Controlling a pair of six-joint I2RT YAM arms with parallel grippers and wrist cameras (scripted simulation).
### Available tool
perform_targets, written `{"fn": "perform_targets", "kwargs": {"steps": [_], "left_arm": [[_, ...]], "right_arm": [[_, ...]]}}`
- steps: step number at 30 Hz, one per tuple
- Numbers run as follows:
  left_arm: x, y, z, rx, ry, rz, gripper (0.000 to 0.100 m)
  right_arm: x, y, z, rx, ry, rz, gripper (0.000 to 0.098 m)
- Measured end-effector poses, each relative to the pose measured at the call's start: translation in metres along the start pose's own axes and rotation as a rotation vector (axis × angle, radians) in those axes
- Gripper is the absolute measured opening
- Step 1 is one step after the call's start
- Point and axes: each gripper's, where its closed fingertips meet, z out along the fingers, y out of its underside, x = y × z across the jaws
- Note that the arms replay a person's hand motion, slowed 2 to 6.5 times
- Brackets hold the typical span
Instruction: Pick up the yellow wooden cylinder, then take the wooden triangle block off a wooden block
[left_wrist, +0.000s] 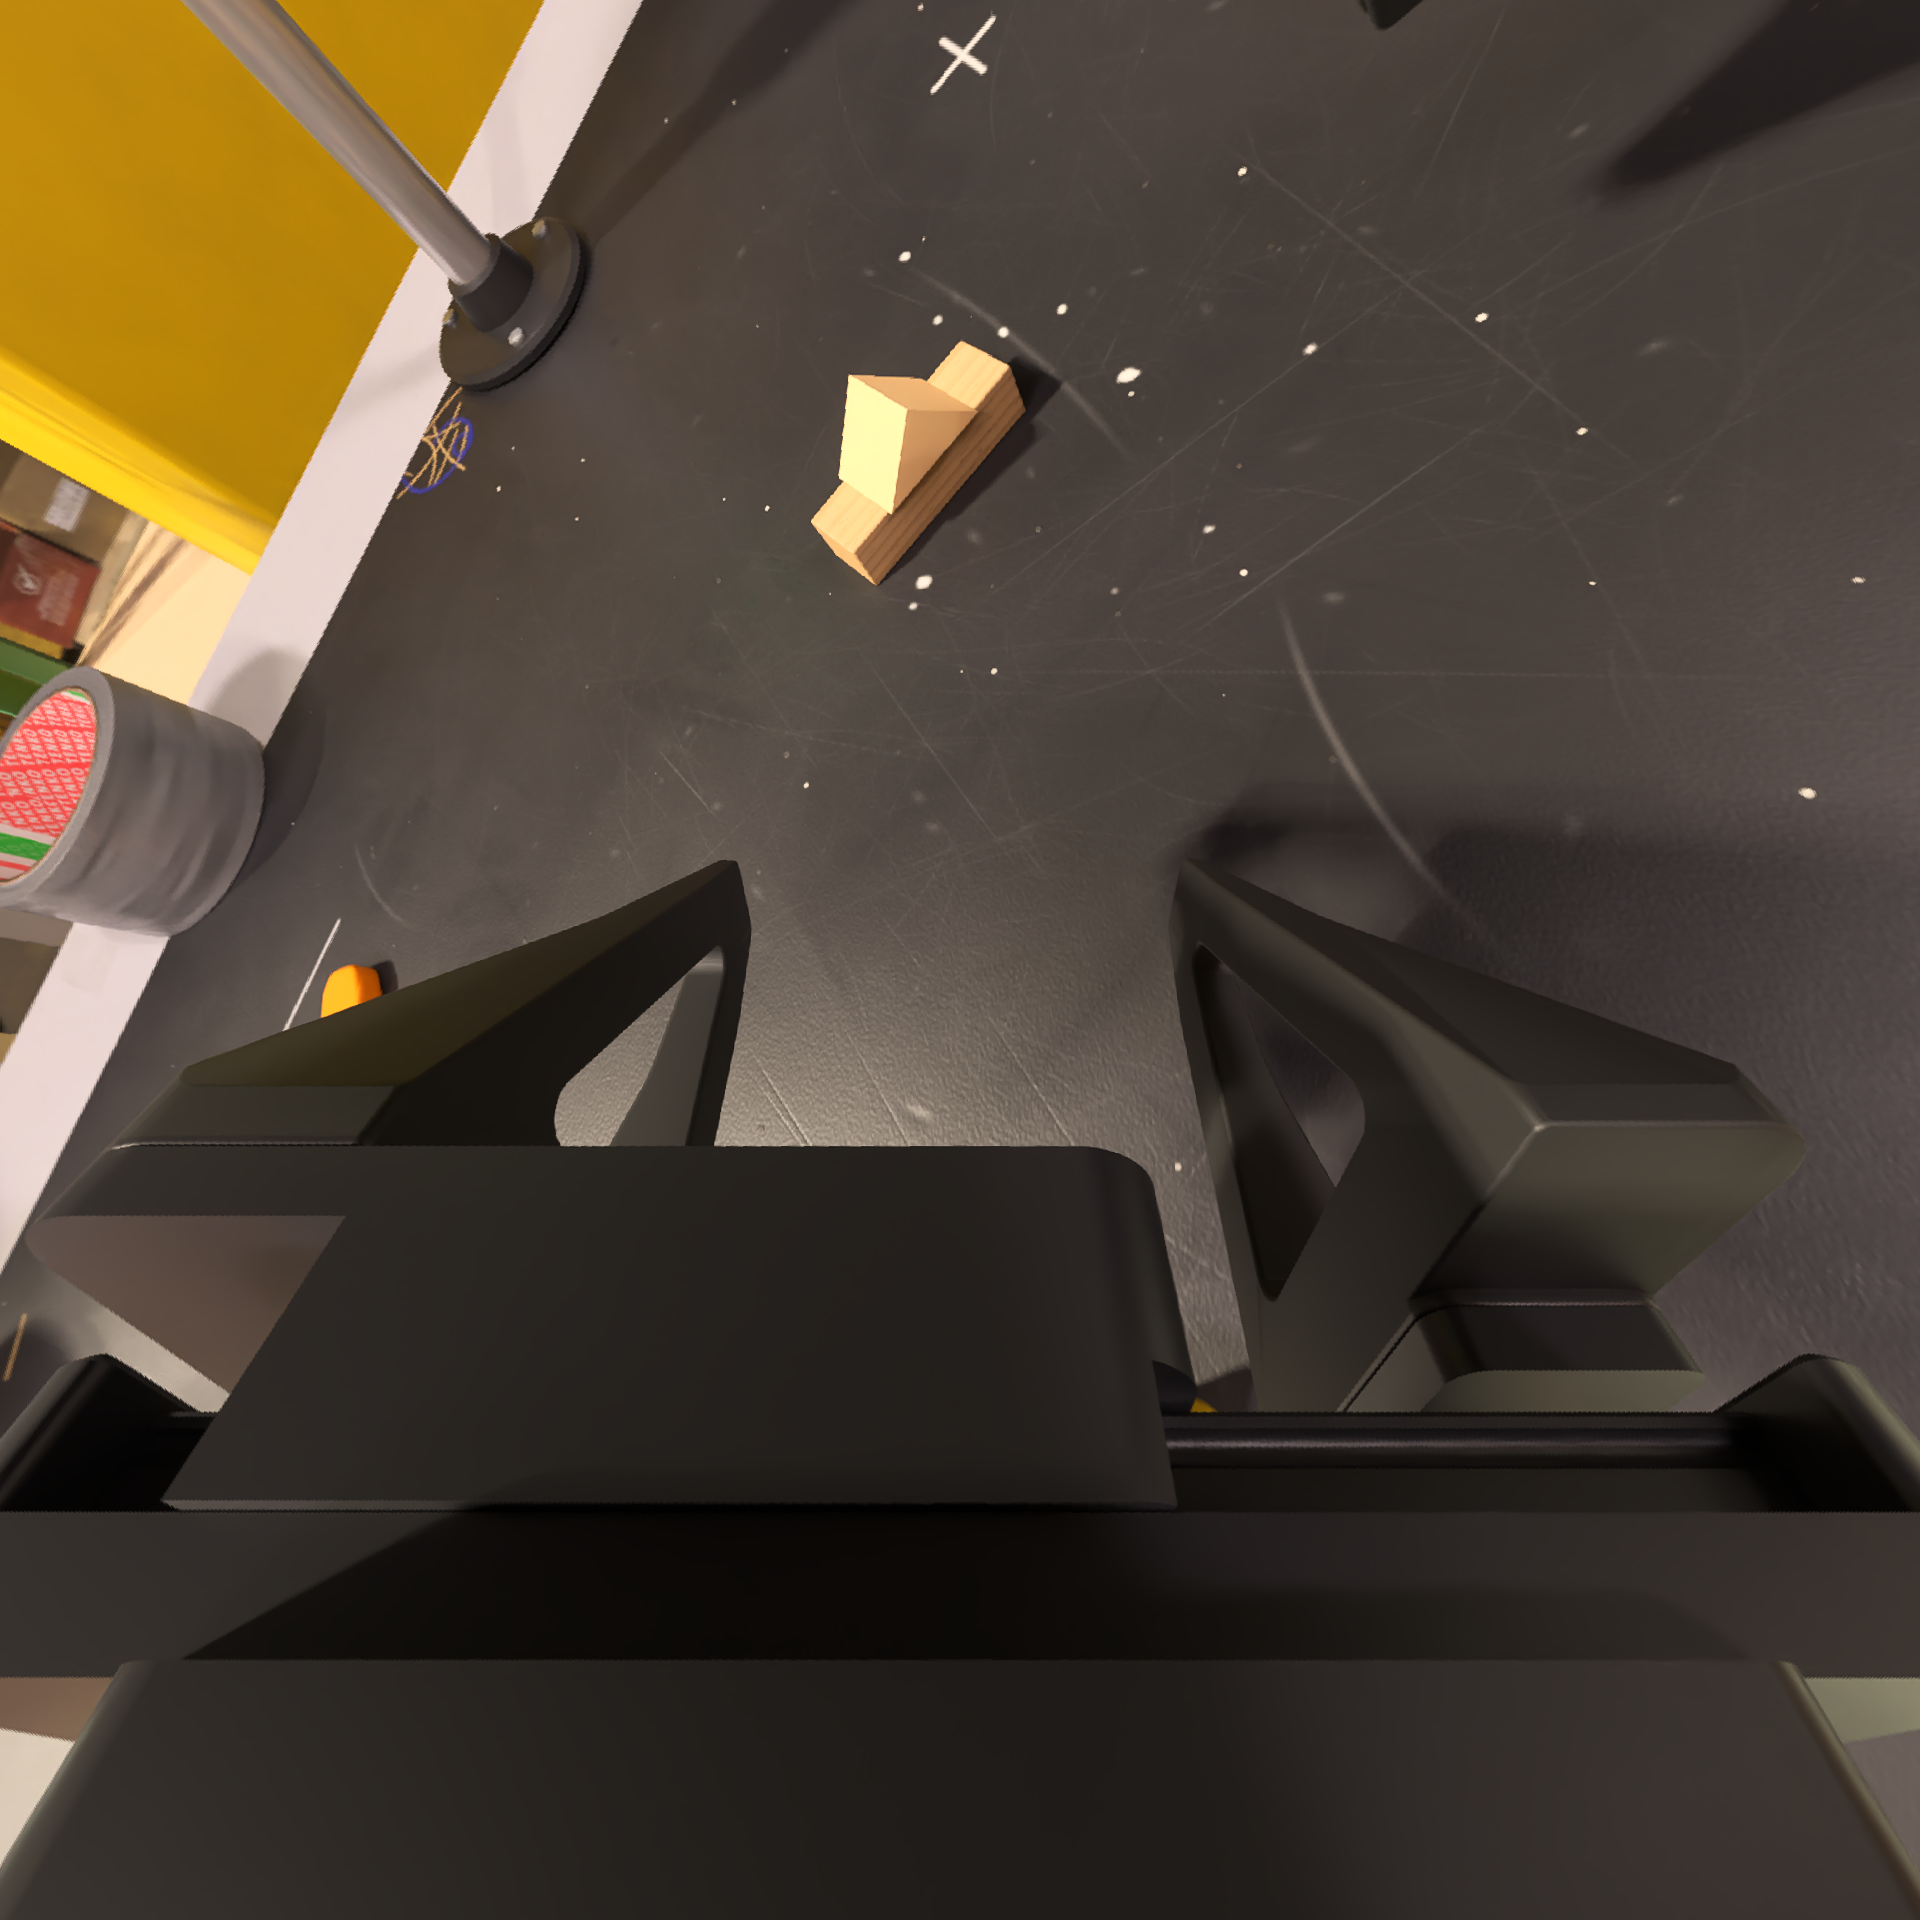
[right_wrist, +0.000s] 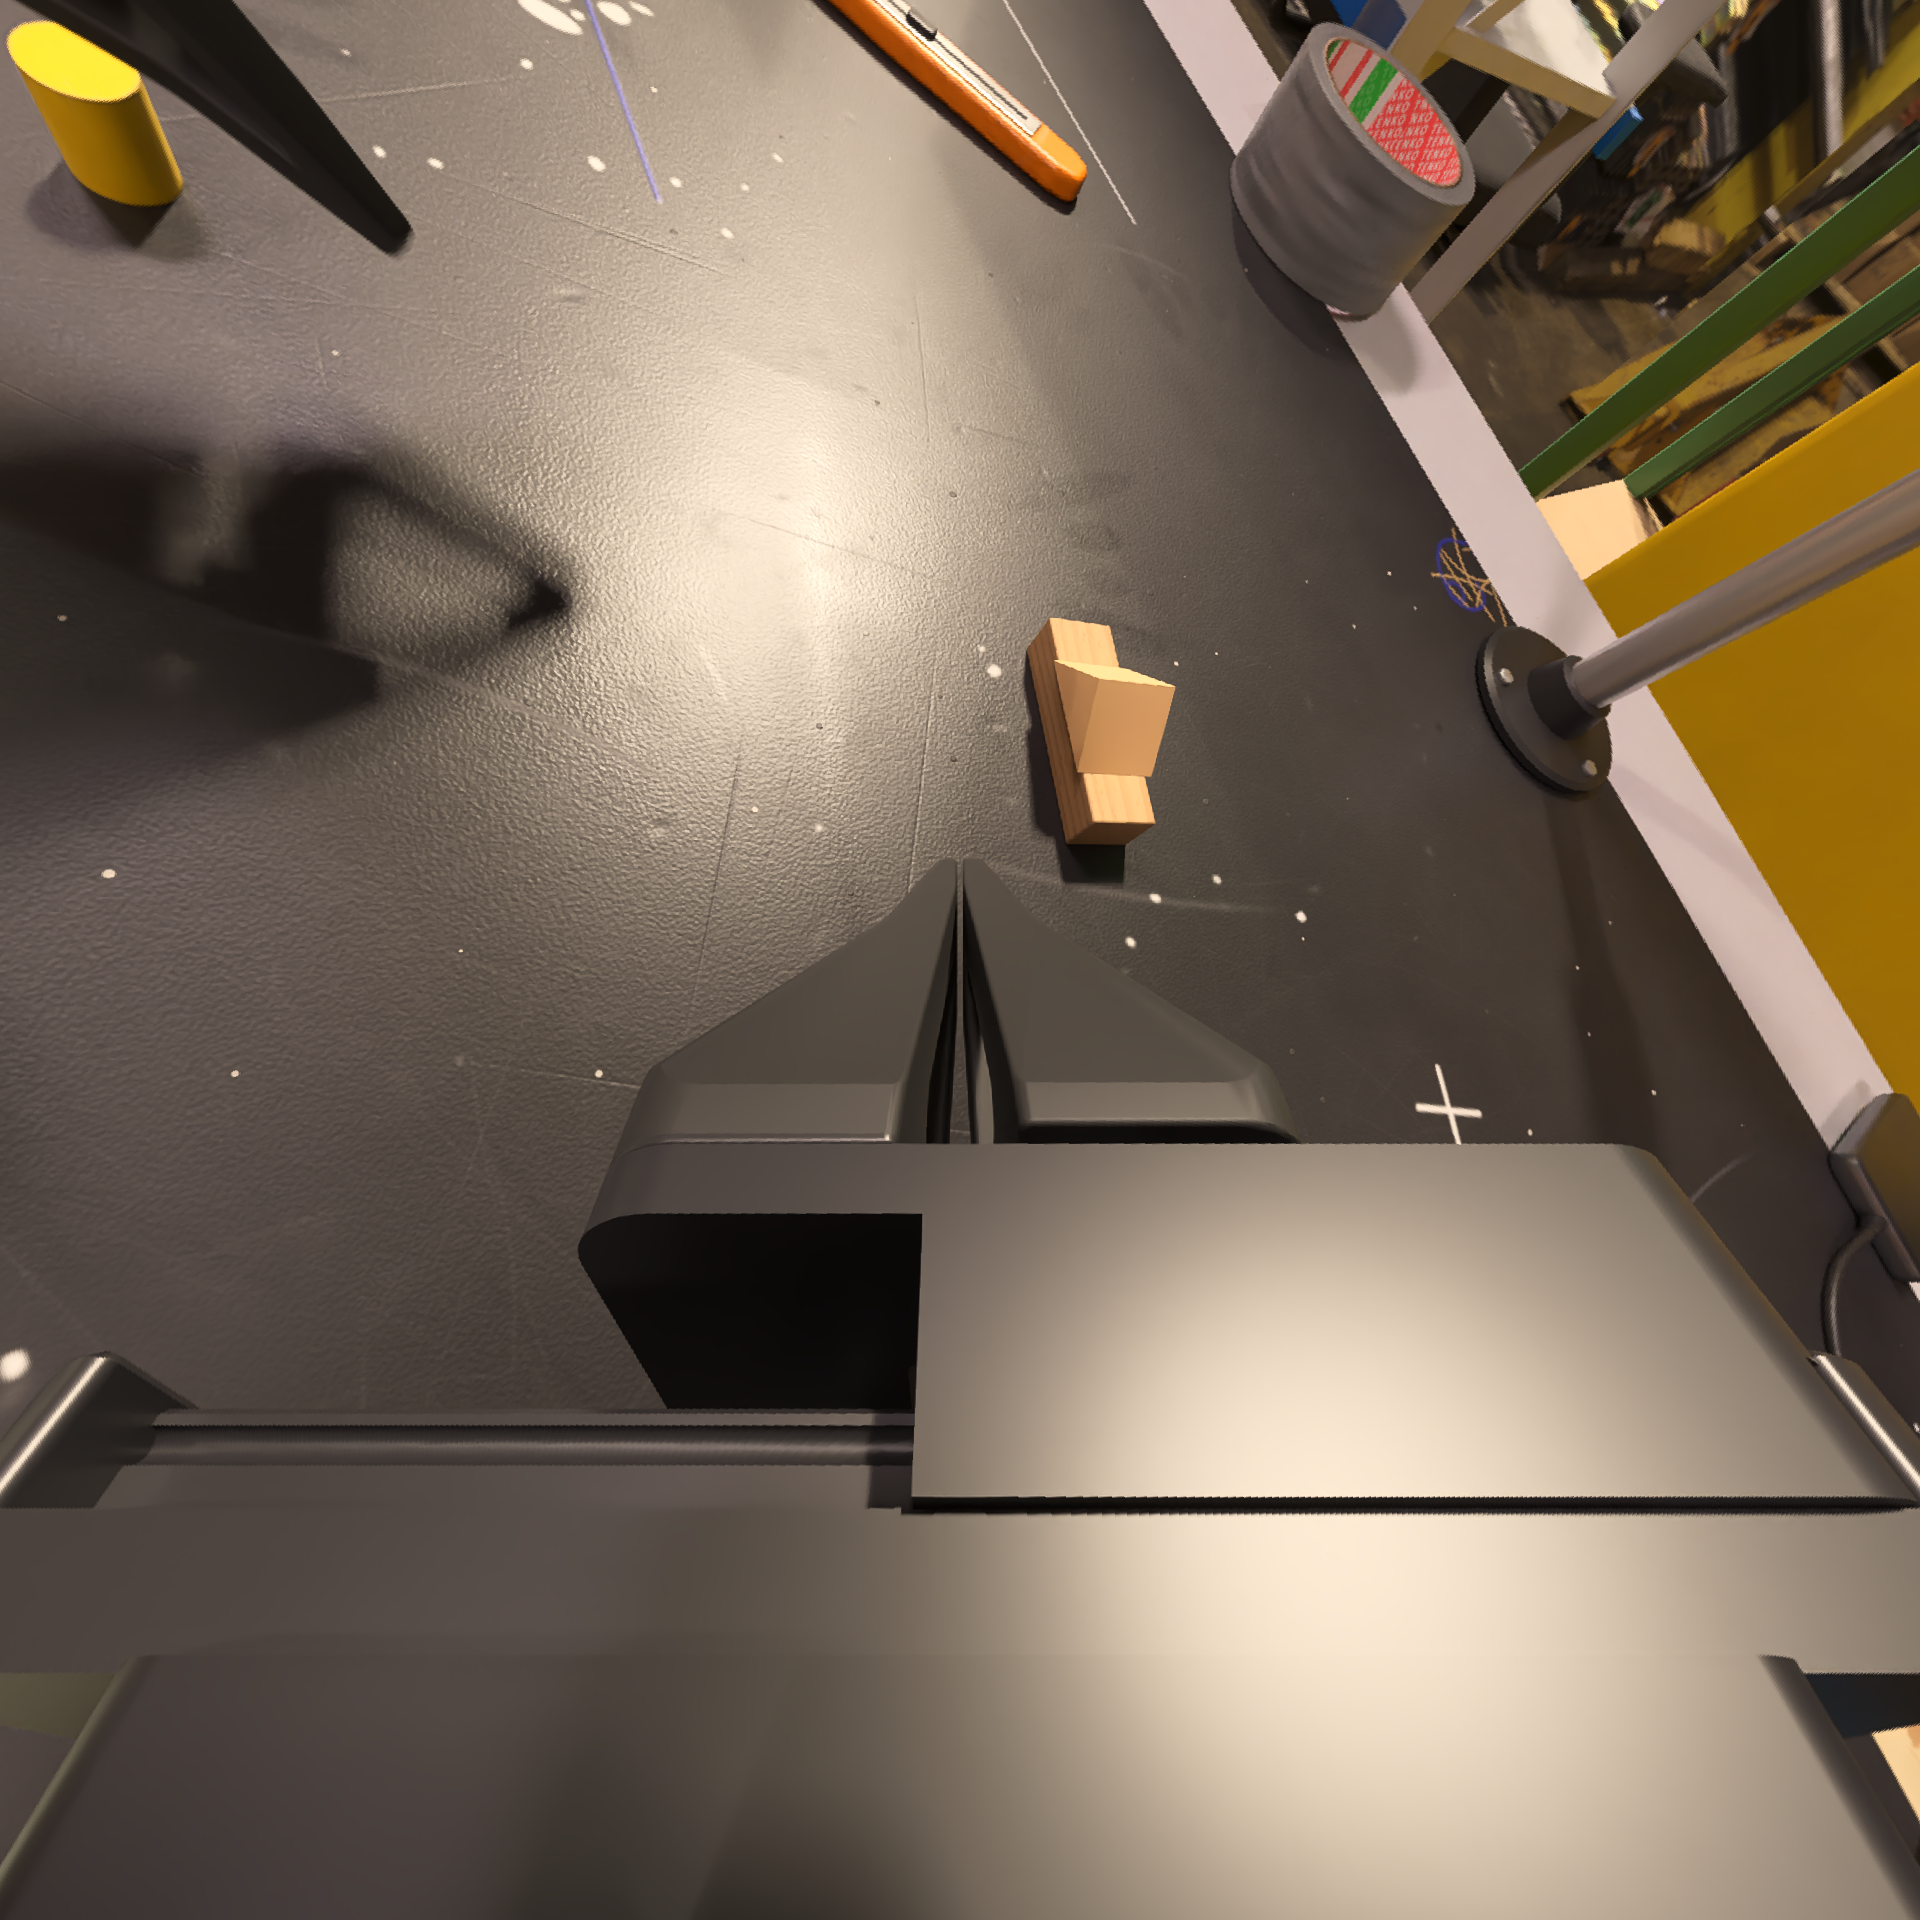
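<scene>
step: first pick not yet done, by my read. The yellow wooden cylinder (right_wrist: 99, 114) stands free on the table, so the grasp comes before anything else.
left gripper (left_wrist: 961, 883): fingers spread wide, nothing between them. It hangs above the dark scratched tabletop (left_wrist: 1351, 520).
right gripper (right_wrist: 958, 868): fingers pressed together, empty, tips low centre of the right wrist view, just short of the blocks.
cylinder place: upper left corner of the right wrist view, upright on its flat end, well apart from the blocks. A dark finger, likely the left arm's, shows just beside it; contact cannot be told. Barely visible in the left wrist view.
cylinder look: short, plain saturated yellow, flat top, smooth round side.
grasp advice: centre the open fingers on the round side, come down square, close at mid-height. An off-centre squeeze would likely tip it or roll it out.
blocks: pale wooden triangle block (left_wrist: 899, 436) sits across the middle of the long light-wood rectangular block (left_wrist: 914, 488), upper centre of the left wrist view.
later step: lift the triangle straight up so the base block stays put.
clutter: grey tape roll (right_wrist: 1351, 177) and orange-handled utility knife (right_wrist: 977, 94) at the top of the right wrist view, clear of both targets.
</scene>
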Motion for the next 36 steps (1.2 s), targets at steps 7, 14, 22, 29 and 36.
{"fn": "perform_targets", "kwargs": {"steps": [7,14,22,29,36], "left_arm": [[0.0,0.023,-0.024,-0.003,0.109,-0.082,0.072],[0.018,0.053,-0.043,-0.022,0.288,-0.164,0.072],[0.033,0.079,-0.056,-0.049,0.409,-0.201,0.063],[0.038,0.084,-0.053,-0.032,0.437,-0.181,0.05],[0.043,0.092,-0.047,-0.068,0.454,-0.15,0.039]], "right_arm": [[-0.001,0.002,0.002,-0.012,0.001,-0.01,0.001],[-0.002,0.003,0.003,-0.021,0.005,-0.019,0.001],[-0.003,0.005,0.004,-0.028,0.003,-0.02,0.0012],[-0.004,0.008,0.006,-0.039,0.001,-0.022,0.0015],[-0.004,0.01,0.007,-0.044,-0.001,-0.021,0.0015]]}}
